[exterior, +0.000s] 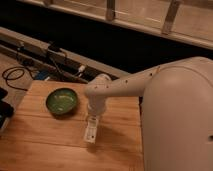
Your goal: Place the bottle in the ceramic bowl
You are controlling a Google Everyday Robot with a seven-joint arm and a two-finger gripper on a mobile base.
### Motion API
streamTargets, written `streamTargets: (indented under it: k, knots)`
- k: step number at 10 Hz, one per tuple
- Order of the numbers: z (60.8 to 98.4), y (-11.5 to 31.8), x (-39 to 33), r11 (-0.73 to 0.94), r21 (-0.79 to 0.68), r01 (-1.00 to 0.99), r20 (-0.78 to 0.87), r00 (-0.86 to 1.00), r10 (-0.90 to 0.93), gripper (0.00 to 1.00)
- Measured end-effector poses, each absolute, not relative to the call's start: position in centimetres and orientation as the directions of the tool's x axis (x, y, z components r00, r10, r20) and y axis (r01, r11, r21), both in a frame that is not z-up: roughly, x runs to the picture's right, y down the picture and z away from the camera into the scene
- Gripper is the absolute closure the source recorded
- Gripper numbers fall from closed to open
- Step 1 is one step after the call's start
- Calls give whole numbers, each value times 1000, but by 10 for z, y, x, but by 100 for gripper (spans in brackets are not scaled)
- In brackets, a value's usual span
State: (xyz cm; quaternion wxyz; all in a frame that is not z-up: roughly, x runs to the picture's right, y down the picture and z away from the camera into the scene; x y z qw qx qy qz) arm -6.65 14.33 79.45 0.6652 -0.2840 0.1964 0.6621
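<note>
The bottle (90,132) is held above the wooden table (45,145), a pale slim shape pointing toward the front edge. My gripper (92,120) hangs straight down from the white arm and holds the bottle's far end. The ceramic bowl (62,101), green inside with a darker rim, stands on the table to the left of the gripper, about a hand's width from the bottle, and holds nothing.
The large white arm housing (175,120) fills the right side. Black cables (15,75) and a rail with small devices (55,55) run behind the table's far edge. A dark object (4,111) sits at the left edge.
</note>
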Motion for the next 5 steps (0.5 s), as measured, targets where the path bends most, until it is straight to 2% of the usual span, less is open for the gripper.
streamTargets:
  k: [5]
  knots:
    - [801, 66, -150, 104, -239, -965, -571, 226, 789, 100]
